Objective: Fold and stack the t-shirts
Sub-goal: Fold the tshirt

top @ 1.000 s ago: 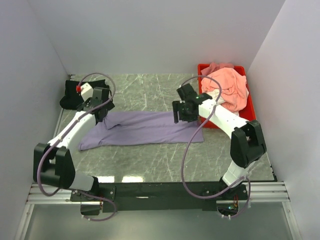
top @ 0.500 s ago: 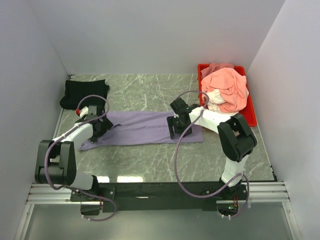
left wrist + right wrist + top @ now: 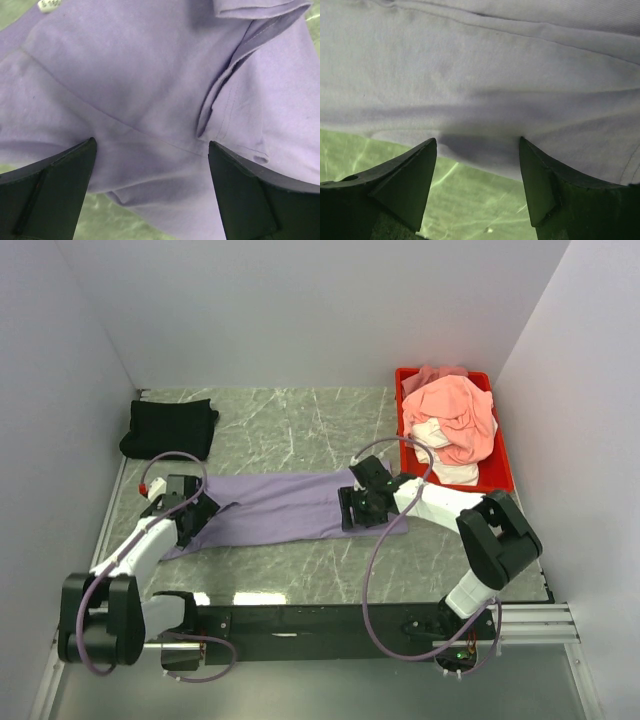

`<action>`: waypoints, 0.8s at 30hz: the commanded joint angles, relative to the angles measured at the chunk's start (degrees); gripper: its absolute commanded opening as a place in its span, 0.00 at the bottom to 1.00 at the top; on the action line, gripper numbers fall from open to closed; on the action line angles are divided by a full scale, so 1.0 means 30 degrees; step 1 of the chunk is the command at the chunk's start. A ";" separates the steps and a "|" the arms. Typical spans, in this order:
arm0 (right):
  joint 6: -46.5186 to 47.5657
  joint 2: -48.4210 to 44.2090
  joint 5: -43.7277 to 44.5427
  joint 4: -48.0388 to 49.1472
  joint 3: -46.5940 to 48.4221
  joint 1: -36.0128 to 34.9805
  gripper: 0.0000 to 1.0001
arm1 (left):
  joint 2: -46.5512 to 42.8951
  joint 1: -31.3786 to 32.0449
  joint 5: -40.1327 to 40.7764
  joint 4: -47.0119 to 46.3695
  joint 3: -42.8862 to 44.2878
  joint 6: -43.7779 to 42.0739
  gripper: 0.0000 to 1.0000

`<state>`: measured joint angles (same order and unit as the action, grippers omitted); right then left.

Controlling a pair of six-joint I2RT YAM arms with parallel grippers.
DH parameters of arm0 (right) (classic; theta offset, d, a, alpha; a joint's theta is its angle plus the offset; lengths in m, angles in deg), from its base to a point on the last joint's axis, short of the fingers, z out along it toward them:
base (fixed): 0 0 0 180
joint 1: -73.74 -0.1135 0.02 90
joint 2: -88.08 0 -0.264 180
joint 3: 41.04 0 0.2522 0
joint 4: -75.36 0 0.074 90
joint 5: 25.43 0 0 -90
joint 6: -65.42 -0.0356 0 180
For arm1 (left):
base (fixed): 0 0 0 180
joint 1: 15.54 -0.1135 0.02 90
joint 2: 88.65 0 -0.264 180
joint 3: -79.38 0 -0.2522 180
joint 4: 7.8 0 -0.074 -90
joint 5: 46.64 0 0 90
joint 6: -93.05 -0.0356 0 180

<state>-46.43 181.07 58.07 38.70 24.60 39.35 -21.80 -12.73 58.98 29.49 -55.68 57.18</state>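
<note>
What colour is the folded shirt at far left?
The folded shirt is black; top external view shows it best.

Red tray (image 3: 401, 405) near right claw (image 3: 352, 512).

The lavender t-shirt (image 3: 150, 75) is soft, matt cloth with fine stitched seams. The tabletop (image 3: 300, 425) looks like green marble, smooth and faintly glossy. The black fingers (image 3: 45, 185) are dull and smooth; the red tray (image 3: 504, 462) is plastic.

Lavender shirt (image 3: 280, 505) flat (black one (image 3: 170, 427) folded).
</note>
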 commanded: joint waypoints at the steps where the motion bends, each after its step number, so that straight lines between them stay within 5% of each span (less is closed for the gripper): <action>1: -0.0716 -0.0378 -0.1172 -0.1889 -0.1414 -0.0840 0.74 | -0.1567 -0.0087 -0.0252 0.0947 -0.0431 0.0736 0.99; 7: -0.0657 -0.0470 -0.1083 -0.1802 -0.0332 -0.0958 0.74 | -0.2597 -0.0087 -0.2329 -0.1128 0.0560 -0.0315 0.99; 24: -0.0833 -0.1143 0.0644 -0.2915 0.0521 -0.0315 0.74 | 0.3790 0.0001 -0.3709 -0.3329 0.3406 -0.1226 0.99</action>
<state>-48.44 179.27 58.48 31.71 24.23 37.40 -11.07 -12.77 50.15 23.31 -48.16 54.75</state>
